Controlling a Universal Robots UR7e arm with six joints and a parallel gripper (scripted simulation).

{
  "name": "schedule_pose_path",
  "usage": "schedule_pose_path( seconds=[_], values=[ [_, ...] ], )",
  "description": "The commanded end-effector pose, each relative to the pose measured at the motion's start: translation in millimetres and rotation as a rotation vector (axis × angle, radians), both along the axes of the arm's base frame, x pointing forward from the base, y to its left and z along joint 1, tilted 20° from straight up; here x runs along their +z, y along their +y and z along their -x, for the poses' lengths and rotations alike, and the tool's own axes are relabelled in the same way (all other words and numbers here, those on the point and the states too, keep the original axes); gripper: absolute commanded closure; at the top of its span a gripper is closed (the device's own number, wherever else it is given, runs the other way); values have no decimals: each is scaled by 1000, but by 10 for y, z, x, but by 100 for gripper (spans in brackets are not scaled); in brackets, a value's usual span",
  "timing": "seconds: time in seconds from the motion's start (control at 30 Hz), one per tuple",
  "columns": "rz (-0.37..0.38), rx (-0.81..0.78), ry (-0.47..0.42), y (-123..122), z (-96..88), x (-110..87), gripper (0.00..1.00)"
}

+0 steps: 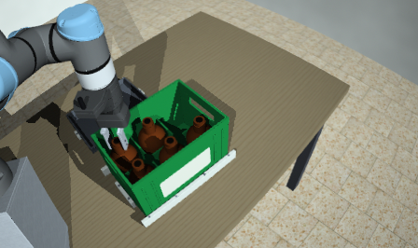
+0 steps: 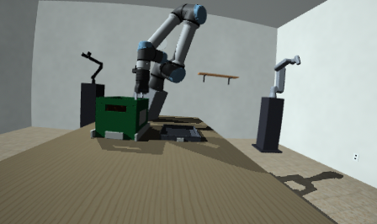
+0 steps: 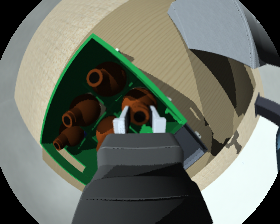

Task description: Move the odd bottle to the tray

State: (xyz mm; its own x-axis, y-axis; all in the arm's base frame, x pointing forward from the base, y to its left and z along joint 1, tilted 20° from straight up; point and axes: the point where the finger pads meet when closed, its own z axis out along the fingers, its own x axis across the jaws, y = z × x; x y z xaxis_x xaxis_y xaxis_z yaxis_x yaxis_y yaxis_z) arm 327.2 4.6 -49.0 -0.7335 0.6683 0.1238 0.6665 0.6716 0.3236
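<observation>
A green crate [image 1: 212, 141] [image 2: 119, 116] [image 3: 61, 95] stands on the table and holds five brown bottles. My gripper [image 1: 116, 138] [image 3: 139, 112] [image 2: 138, 95] reaches down into the crate's left corner. Its fingers are shut on the neck of the bottle [image 1: 125, 152] [image 3: 136, 97] there, which stands in its cell. The other bottles stand upright at the middle back [image 1: 148, 127] [image 3: 97, 77], at the right [image 1: 200, 123], at the middle front [image 1: 170, 143] and at the near left [image 1: 138, 165]. The dark tray [image 2: 181, 133] [image 1: 134, 91] lies just behind the crate, mostly hidden by my arm in the top view.
A grey pedestal [image 1: 28, 206] [image 3: 216, 30] stands at the table's left end, close to my arm. Two dark pedestals with small robot arms [image 2: 269, 123] [image 2: 90, 102] stand on the floor beyond the table. The table's right edge [image 1: 327, 108] lies far from the crate.
</observation>
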Motion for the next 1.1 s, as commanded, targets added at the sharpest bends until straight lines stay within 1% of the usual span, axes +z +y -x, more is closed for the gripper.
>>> schedule_pose_path(
  seconds=[0.0,0.93,0.97,1.07],
  values=[
    [1,0,-1,-3,-3,2,100],
    [1,0,-1,-3,-3,2,100],
    [1,0,-1,-3,-3,2,0],
    [1,0,-1,-3,-3,2,0]
  ],
)
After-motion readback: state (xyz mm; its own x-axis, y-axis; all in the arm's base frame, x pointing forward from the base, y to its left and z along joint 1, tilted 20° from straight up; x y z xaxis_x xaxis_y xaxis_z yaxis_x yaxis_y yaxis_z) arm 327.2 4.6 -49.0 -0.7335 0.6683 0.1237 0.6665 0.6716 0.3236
